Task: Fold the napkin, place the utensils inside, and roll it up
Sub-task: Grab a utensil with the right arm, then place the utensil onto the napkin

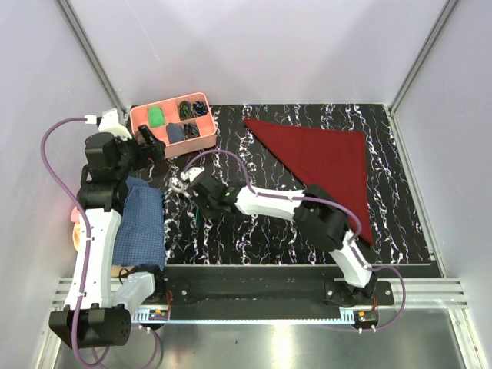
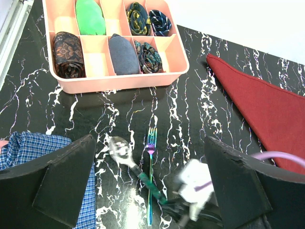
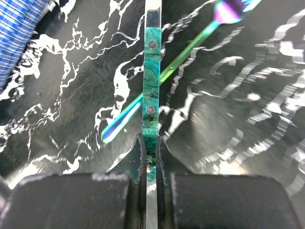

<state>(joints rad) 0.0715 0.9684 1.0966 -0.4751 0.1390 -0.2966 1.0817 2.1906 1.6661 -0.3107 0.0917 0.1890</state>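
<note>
The dark red napkin (image 1: pixel 323 157) lies folded into a triangle at the back right of the table, and its corner shows in the left wrist view (image 2: pixel 267 102). A silvery spoon (image 2: pixel 119 149) with a green handle (image 3: pixel 151 90) lies crossed over an iridescent fork (image 2: pixel 150 176) left of centre. My right gripper (image 3: pixel 148 140) is shut on the end of the spoon's handle, low over the table (image 1: pixel 192 188). The fork (image 3: pixel 183 55) runs slantwise under the handle. My left gripper (image 2: pixel 148 140) hovers open by the front left of the pink tray, holding nothing (image 1: pixel 146 142).
A pink divided tray (image 2: pixel 119 83) with rolled cloths stands at the back left (image 1: pixel 173 146). A blue checked cloth (image 1: pixel 142 223) lies at the table's left edge, under the left arm. White walls enclose the table on three sides.
</note>
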